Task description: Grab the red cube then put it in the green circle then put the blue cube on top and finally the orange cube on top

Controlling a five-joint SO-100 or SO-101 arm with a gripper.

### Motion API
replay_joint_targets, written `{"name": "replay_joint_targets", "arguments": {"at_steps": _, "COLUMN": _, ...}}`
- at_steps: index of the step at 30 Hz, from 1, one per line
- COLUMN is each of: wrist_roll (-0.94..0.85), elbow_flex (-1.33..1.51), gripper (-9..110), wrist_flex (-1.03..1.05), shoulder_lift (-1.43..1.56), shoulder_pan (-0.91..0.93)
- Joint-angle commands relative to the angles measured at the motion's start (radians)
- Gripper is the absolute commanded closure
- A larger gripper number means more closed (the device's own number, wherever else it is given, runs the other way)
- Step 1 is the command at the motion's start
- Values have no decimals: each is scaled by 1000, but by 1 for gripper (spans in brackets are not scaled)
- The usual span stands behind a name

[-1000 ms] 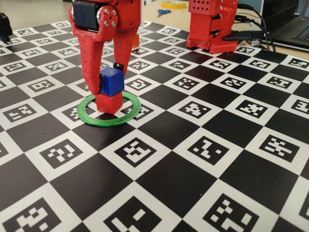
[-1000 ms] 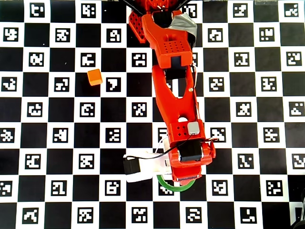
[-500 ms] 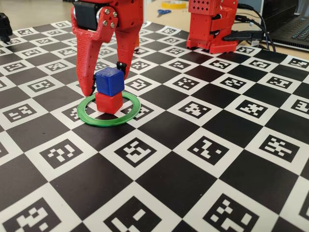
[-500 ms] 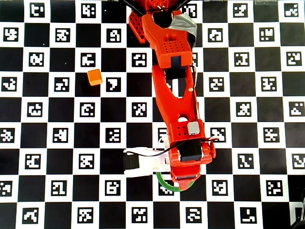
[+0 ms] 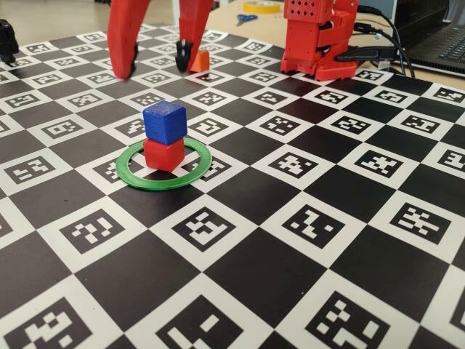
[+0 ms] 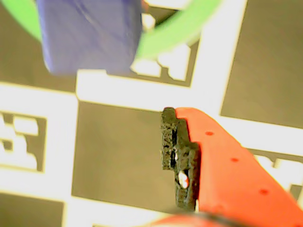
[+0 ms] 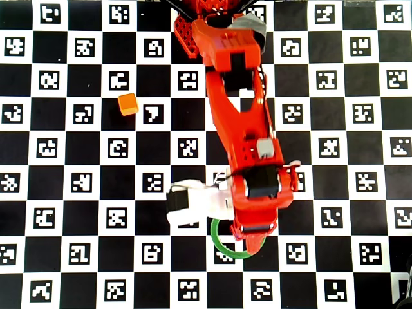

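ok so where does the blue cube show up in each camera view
Fixed view: blue cube left of centre, stacked on the red cube inside the green circle.
Wrist view: blue cube fills the top left, blurred.
Overhead view: not visible; the arm covers it.
Shared landmark: the green circle, partly seen in all three.

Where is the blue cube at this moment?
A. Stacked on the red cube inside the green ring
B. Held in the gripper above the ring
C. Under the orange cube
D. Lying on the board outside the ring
A: in the fixed view the blue cube sits on the red cube inside the green circle, with the open gripper raised clear above.
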Motion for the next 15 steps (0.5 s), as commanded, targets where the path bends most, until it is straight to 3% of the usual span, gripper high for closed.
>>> {"name": "replay_joint_targets", "arguments": {"at_steps": 1, "wrist_roll": -114, "elbow_flex": 176, "gripper": 64, "wrist_flex": 38, "shoulder_lift": 328, "shoulder_pan": 84}}
{"name": "replay_joint_targets", "arguments": {"at_steps": 15, "wrist_roll": -604, "elbow_flex": 701, "gripper": 60, "wrist_flex": -38, "shoulder_lift": 723, "shoulder_pan": 601}}
